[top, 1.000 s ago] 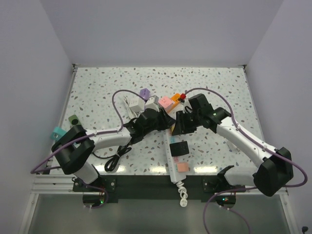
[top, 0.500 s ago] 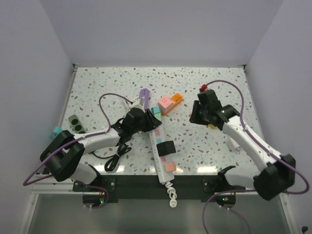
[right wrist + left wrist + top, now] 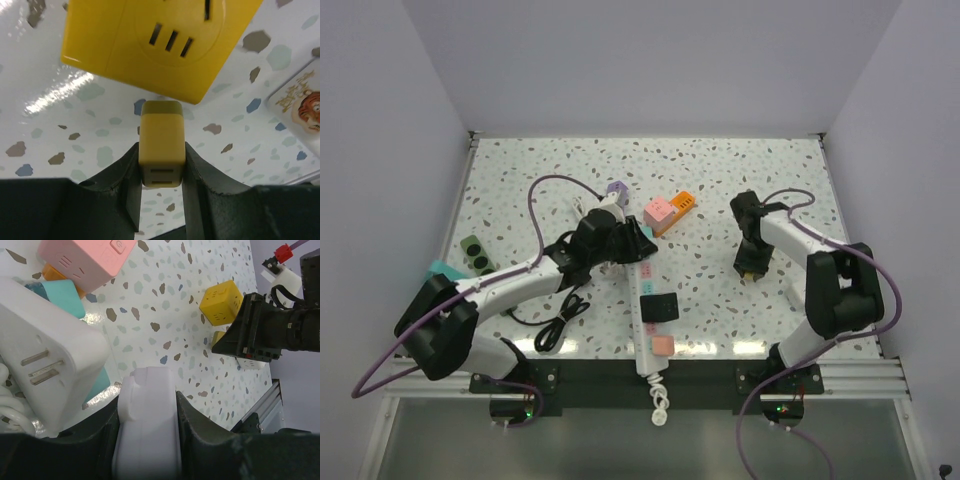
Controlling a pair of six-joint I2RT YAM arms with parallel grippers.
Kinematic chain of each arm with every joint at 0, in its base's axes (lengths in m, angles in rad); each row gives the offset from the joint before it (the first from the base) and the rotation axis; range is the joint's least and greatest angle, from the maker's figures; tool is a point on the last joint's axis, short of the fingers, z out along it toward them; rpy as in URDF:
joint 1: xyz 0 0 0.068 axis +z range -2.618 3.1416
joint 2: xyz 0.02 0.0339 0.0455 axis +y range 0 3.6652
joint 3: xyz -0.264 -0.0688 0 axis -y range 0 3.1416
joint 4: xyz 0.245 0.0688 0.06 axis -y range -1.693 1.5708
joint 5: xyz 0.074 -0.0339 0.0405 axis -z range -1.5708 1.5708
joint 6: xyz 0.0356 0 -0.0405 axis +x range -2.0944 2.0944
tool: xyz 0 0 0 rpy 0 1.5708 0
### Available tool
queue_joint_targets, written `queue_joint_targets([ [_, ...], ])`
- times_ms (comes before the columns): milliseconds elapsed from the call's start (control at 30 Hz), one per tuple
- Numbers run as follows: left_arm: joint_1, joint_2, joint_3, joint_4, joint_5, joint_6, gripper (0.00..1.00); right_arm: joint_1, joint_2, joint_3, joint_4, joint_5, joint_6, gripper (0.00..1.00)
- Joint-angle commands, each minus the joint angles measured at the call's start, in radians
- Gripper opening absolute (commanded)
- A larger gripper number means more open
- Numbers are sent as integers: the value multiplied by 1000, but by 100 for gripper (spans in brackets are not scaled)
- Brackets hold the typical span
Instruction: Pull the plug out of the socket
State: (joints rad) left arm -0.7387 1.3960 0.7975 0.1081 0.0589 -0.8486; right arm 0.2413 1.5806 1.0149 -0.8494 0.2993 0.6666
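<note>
The socket is a long white power strip held up over the middle of the table. My left gripper is shut on its far end, and in the left wrist view the white body fills the space between the jaws of that gripper. The plug is a small yellow block. My right gripper is shut on it at the right side of the table, well apart from the strip. The plug hangs just in front of a yellow socket cube without touching it.
A black adapter and a pink one sit on the strip. Pink, orange and purple cubes and a white pronged adapter crowd its far end. A black cable coils near left. A tiger card lies at right.
My right gripper has left the strip and swung to the right side of the table with the yellow plug. The left gripper and the strip have shifted left.
</note>
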Motion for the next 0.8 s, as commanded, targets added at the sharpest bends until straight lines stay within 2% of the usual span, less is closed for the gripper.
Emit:
queue_joint_targets([
  [0,2,-26,55,4,30,37,0,-34,99,-18,21,58,56,4],
  [33,2,-22,60,1,32,36,0,-45,110,-13,19,63,65,9],
  [67,2,-19,62,-4,30,36,0,-56,113,-13,24,70,67,22],
  [133,2,-22,68,-10,25,36,0,-77,92,-12,53,34,38,36],
  [167,2,-22,69,-16,24,40,0,-77,73,-6,70,15,24,56],
  [300,4,-11,80,-21,16,45,0,-74,-25,17,82,-87,-54,92],
  [367,7,-6,88,-15,25,42,0,-73,-89,21,66,-146,-91,98],
  [567,10,24,108,11,50,36,0,-21,-292,-12,4,-285,-154,98],
  [600,10,31,112,16,53,37,0,25,-339,-19,13,-377,-168,98],
  [667,12,47,120,30,68,33,0,137,-385,-36,29,-423,-188,98],
  [767,15,70,123,59,93,25,0,214,-467,-74,102,-549,-185,98],
])
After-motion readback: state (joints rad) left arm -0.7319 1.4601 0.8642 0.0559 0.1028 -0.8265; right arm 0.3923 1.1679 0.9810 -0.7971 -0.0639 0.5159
